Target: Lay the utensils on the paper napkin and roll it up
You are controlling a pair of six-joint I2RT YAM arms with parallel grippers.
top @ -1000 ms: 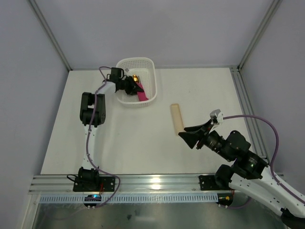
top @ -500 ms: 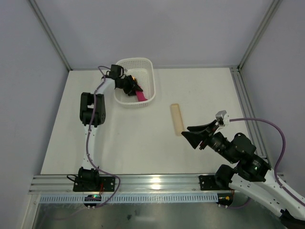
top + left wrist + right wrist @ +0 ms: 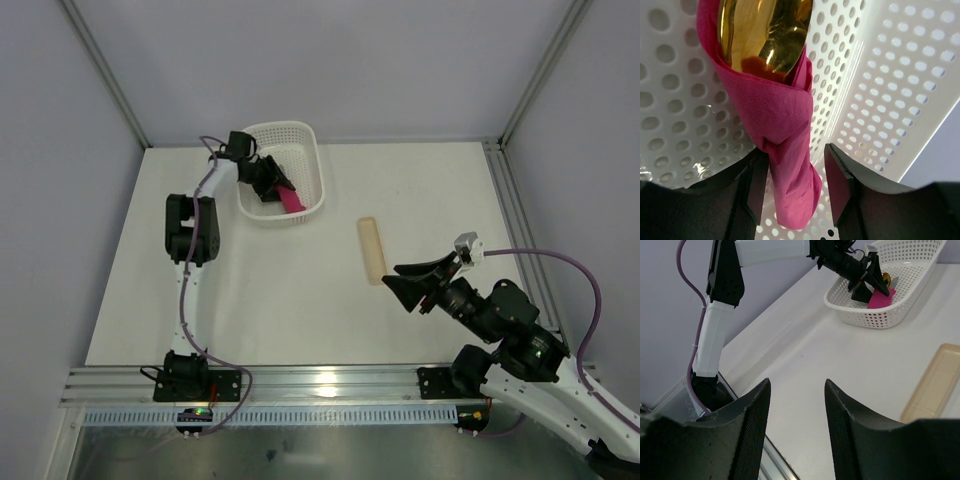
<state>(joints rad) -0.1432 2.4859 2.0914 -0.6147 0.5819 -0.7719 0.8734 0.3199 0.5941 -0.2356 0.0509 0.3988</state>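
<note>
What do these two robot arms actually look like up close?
Both arms have slim white links joined by chunky black joints, with thin purple cables looping alongside. The left gripper and right gripper are matte black, each with two flat, tapered fingers. No sleeves or markings show.

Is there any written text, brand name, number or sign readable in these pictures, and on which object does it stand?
None can be read.
The white basket, the pink napkin, the gold spoon and the beige tray carry no print.
No label shows on the left gripper or the right gripper.
</note>
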